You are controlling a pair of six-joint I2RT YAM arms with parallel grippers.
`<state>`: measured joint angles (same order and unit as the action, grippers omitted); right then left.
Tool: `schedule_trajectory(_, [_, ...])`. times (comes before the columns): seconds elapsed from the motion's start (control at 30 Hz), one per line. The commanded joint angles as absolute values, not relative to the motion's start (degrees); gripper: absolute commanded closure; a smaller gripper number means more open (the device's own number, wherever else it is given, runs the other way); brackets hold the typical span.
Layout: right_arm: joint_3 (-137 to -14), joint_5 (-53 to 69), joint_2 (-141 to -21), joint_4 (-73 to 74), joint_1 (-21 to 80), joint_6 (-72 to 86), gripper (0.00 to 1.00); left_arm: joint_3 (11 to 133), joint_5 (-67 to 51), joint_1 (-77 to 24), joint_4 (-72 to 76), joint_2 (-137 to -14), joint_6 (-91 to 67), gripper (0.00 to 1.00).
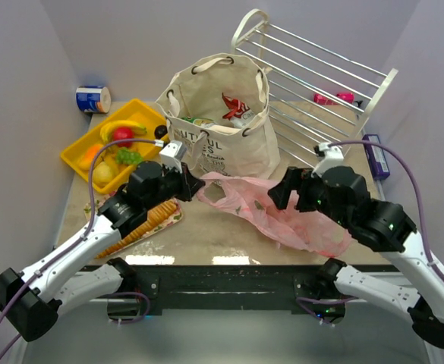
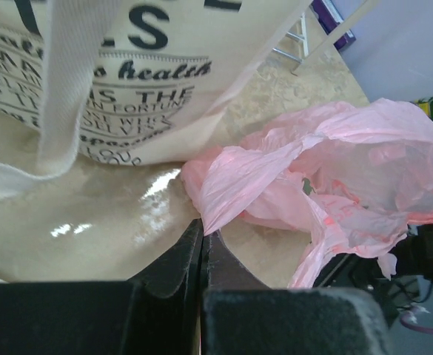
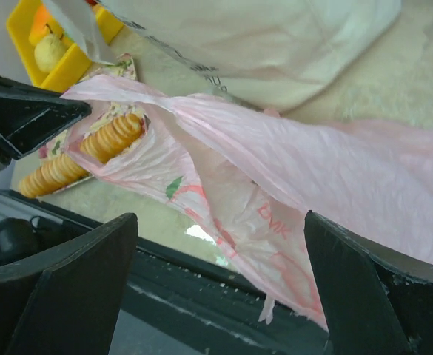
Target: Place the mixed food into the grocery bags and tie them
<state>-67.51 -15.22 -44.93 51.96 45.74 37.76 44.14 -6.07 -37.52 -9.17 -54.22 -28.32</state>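
While left jaws pinch pink bag (image 2: pixel 334 170) corner, right jaws (spread wide) hover above.

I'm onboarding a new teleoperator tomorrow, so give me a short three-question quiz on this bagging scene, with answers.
1. What is the left gripper pinching?
2. True or false: the right gripper is shut.
3. The red packet sits in: A) the yellow tray, B) the canvas tote, C) the wire rack.

Key
1. An edge of the pink plastic bag.
2. False; its jaws stand wide open.
3. B.
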Motion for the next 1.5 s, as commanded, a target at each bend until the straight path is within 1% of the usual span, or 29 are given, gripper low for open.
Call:
schedule_trajectory(0.0, [-74.00,-9.07,-51.93,42.45,45.79,17.78,0.02,48.69,-2.11,-37.00,-14.49,-53.61,-18.73,1.00])
schedule_trajectory(0.17, [-74.19,-2.73,-60.54,43.24,45.79,7.67,0.02,50.36,-2.29,-36.65,-15.82,-54.31,-15.82,1.00])
schedule_trajectory(0.23, [-72.34,-2.03,-61.26,42.37,45.79,6.07,0.02,51.06,-2.11,-36.39,-16.61,-54.84,-14.95,1.00])
schedule_trajectory(0.4, [-67.15,-5.71,-61.26,40.52,45.88,2.90,0.02,53.17,-0.44,-35.16,-17.93,-55.81,-13.19,1.00])
schedule_trajectory(0.43, [-66.71,-6.06,-61.43,40.43,45.79,2.73,0.04,53.43,-0.27,-35.07,-18.10,-55.90,-12.31,1.00])
schedule_trajectory(0.53, [-66.27,-5.98,-62.84,41.30,45.88,2.72,0.22,55.01,-0.09,-34.63,-18.28,-56.42,-10.03,1.00])
schedule_trajectory(0.57, [-66.44,-4.32,-63.36,41.40,45.79,2.90,0.36,55.45,1.30,-34.37,-18.02,-56.69,-9.50,1.00])
schedule_trajectory(0.63, [-67.93,-1.95,-65.21,42.18,45.79,4.12,0.51,57.47,2.37,-34.10,-17.93,-57.30,-7.48,1.00])
schedule_trajectory(0.67, [-68.55,-0.19,-65.82,42.27,45.97,4.83,0.69,58.09,3.42,-34.01,-18.02,-58.09,-6.69,1.00])
schedule_trajectory(0.77, [-70.13,3.85,-66.97,40.70,46.49,9.30,0.93,60.29,5.70,-33.58,-17.49,-60.72,-4.22,1.00])
schedule_trajectory(0.87, [-69.00,10.18,-65.92,34.91,46.58,15.89,1.00,60.73,5.71,-33.40,-16.35,-63.01,-2.81,1.00])
schedule_trajectory(0.93, [-66.90,12.74,-65.04,29.39,46.67,22.11,1.00,60.73,5.98,-33.22,-14.86,-63.89,-2.81,1.00])
schedule_trajectory(0.97, [-66.19,12.57,-63.91,27.79,46.58,24.24,1.00,60.73,6.24,-33.14,-14.42,-64.42,-2.90,0.85])
schedule_trajectory(1.0, [-65.66,11.18,-63.46,26.90,46.58,26.43,1.00,60.73,6.24,-33.13,-13.46,-64.60,-2.99,0.74])
schedule_trajectory(1.03, [-64.70,7.25,-62.94,26.11,46.58,30.81,1.00,60.91,6.24,-33.13,-13.27,-64.60,-3.16,0.58])
schedule_trajectory(1.07, [-63.99,5.29,-61.97,25.67,46.58,33.29,1.00,61.17,5.81,-33.05,-12.92,-64.43,-3.25,0.32])
schedule_trajectory(1.1, [-63.20,2.75,-61.35,25.40,46.58,35.49,1.00,61.35,5.37,-33.05,-12.83,-64.16,-3.16,0.22])
schedule_trajectory(1.13, [-61.45,-1.10,-60.83,23.92,46.67,38.73,1.00,61.52,4.84,-32.96,-12.83,-63.64,-2.73,0.15])
schedule_trajectory(1.17, [-60.48,-2.19,-60.39,23.04,46.58,39.80,1.00,61.35,2.66,-32.87,-12.83,-62.24,-2.29,0.07])
schedule_trajectory(1.23, [-58.72,-5.00,-59.33,21.37,46.58,42.09,1.00,60.13,0.27,-32.96,-12.22,-59.87,-1.06,0.02])
schedule_trajectory(1.27, [-58.45,-7.79,-58.98,21.27,46.50,42.36,1.00,59.60,-3.30,-32.78,-12.04,-57.07,-0.62,0.00])
schedule_trajectory(1.33, [-57.75,-10.54,-58.54,21.27,46.49,42.80,1.00,58.11,-7.62,-32.78,-11.95,-54.42,1.48,0.00])
schedule_trajectory(1.4, [-57.31,-13.35,-58.45,21.18,46.06,42.63,1.00,57.74,-8.44,-32.43,-12.92,-51.60,2.37,0.00])
schedule_trajectory(1.47, [-56.69,-14.50,-58.62,21.09,45.36,42.45,1.00,58.18,-7.21,-30.60,-14.67,-51.85,2.02,0.00])
